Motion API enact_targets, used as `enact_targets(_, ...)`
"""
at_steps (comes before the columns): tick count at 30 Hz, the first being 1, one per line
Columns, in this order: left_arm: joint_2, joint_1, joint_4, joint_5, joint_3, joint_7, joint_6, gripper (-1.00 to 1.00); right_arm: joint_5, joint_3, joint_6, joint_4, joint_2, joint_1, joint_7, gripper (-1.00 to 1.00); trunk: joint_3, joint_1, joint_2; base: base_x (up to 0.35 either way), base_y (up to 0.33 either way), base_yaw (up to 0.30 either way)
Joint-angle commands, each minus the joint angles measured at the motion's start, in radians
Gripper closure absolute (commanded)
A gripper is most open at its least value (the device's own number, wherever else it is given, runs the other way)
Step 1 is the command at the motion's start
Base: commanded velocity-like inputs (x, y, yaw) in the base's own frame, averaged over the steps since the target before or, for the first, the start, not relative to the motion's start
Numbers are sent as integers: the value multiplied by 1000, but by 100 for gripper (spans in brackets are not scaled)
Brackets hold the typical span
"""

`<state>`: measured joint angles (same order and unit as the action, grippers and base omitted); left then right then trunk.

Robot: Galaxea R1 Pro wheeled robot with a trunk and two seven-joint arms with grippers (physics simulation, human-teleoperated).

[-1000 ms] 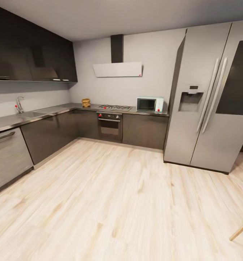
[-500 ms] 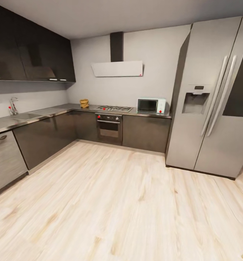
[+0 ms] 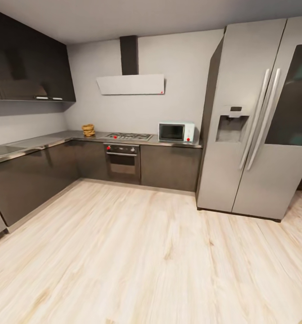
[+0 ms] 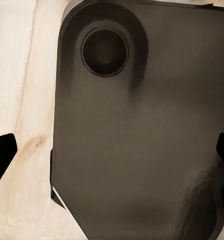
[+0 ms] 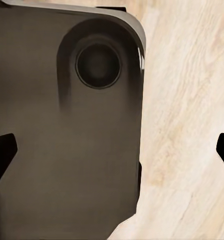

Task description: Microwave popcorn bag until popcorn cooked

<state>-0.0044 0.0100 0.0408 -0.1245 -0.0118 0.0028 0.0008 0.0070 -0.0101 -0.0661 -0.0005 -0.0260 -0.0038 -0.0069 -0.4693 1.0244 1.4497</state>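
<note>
The head camera had swung and moved since half a second earlier: the whole kitchen view shifted left, the tap passed out of frame at the left, and the refrigerator (image 3: 254, 121) now showed its dark door panel at the right edge. Nothing on the counter had moved of itself.

The popcorn bag (image 3: 88, 130) sat on the far countertop (image 3: 56, 138), in the corner just left of the gas hob (image 3: 128, 136). The popcorn inside it was too small to make out. The microwave (image 3: 176, 132) stood on the same countertop right of the hob, close to the refrigerator, its door closed. Below the hob was a dark built-in oven (image 3: 122, 162); above it hung a flat grey hood (image 3: 130, 84). Open wood floor (image 3: 146, 252) lay between the camera and the cabinets.

No writing or brand could be read.

In the left wrist view the left gripper (image 4: 112, 155) had its dark fingertips (image 4: 1, 152) wide apart at opposite edges, over the robot's dark base (image 4: 132, 130). The right gripper (image 5: 112, 150) was likewise spread, holding nothing.
</note>
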Motion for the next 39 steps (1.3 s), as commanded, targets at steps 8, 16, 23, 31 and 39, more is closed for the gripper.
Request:
enact_targets(8, 0, 1, 2, -10, 0, 0, -2, -100, 1, -1, -2, 0, 0, 0, -1, -100, -1, 1, 0, 325, 0, -29)
enact_targets(16, 0, 1, 2, -9, 0, 0, -2, -100, 0, -2, 0, 1, 0, -1, -1, -100, -1, 1, 0, 325, 0, 0)
enact_targets(23, 0, 1, 2, -9, 0, 0, -2, -100, -1, -2, -1, 0, 0, 0, -1, -100, -1, 1, 0, 325, 0, 0)
enact_targets(31, 0, 1, 2, -9, 0, 0, -2, -100, -1, -2, -4, 1, 0, 0, -2, -100, -1, 1, 0, 325, 0, 0)
enact_targets(39, 0, 1, 2, -9, 0, 0, -2, -100, -1, -2, -4, 1, -1, 0, -1, -100, -1, 1, 0, 325, 0, 0)
